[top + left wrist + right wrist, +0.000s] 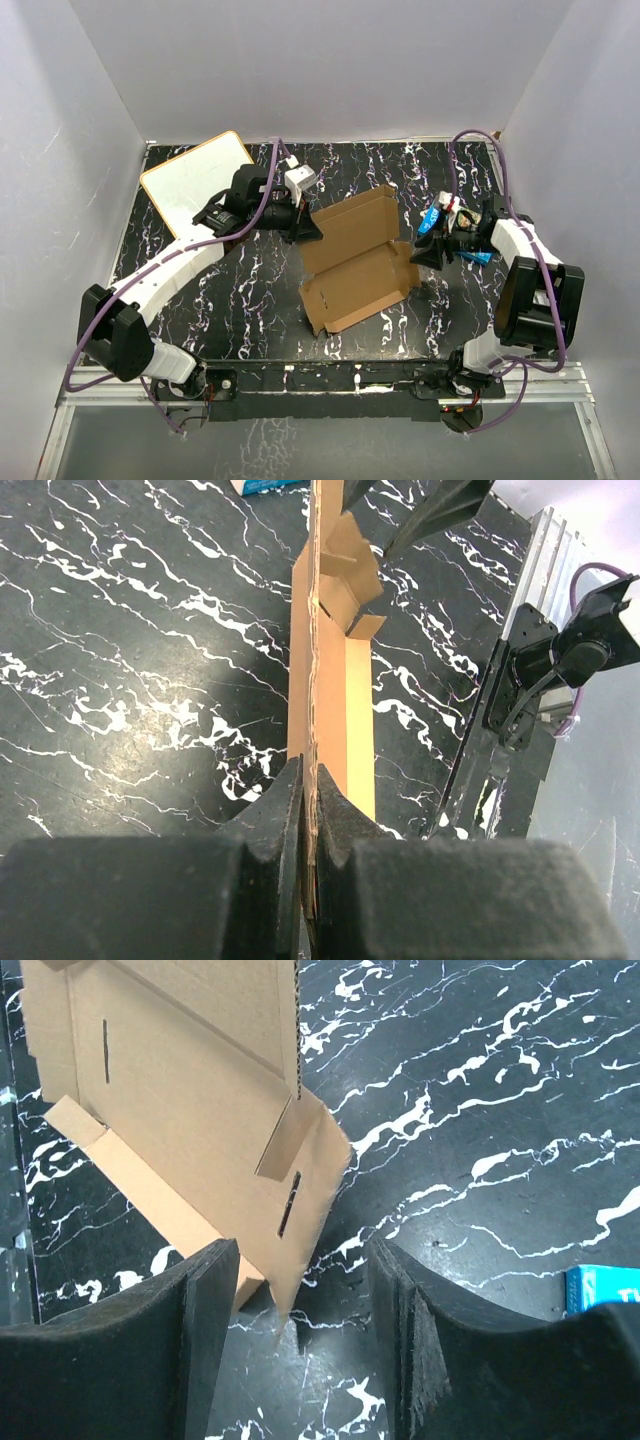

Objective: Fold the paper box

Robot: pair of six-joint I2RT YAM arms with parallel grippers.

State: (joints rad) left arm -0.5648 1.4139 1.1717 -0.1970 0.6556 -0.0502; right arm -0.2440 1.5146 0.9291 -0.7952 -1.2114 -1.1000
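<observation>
One paper box [355, 265] runs lengthwise from far-right to near-left.

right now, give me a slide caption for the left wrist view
Left jaws clamp the paper box by its edge, seen edge-on over the black marbled table.

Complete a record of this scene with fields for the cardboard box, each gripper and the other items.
box: brown cardboard blank, mid-table, not yet closed up
left gripper: jaws shut on the box's edge
right gripper: jaws open, box corner between them
others: white board far left; blue box beside the right gripper
surface: black marbled table
</observation>
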